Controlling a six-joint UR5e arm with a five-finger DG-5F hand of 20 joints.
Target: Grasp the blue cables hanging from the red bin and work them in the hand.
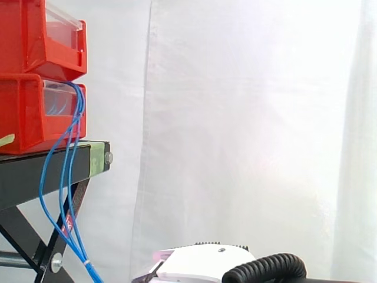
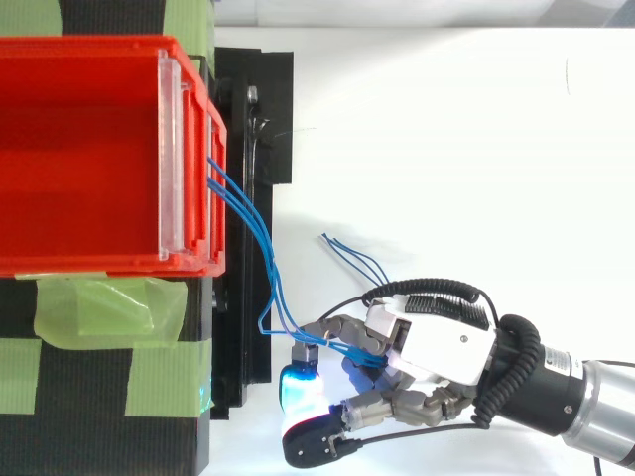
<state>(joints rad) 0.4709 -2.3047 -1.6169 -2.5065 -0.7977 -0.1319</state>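
Several thin blue cables [image 2: 273,278] come out of the front of the lower red bin [image 1: 29,118] and hang down past the black stand's edge [image 1: 78,109]. In the top view they run to my hand [image 2: 442,347], which sits low in front of the stand. Its fingers [image 2: 332,332] are curled over the strands, and the thumb, with its cyan glowing pad [image 2: 298,382], is bent in beneath them. The cables' loose ends [image 2: 347,253] stick out behind the fingers. In the side view the white back of the hand [image 1: 203,262] shows at the bottom edge, right of the hanging cables.
Two red bins are stacked, the upper one [image 1: 29,35] on the lower, on a black scissor stand [image 1: 47,171] patched with green tape [image 2: 99,307]. A white curtain hangs behind. A white table top spreads to the right of the stand.
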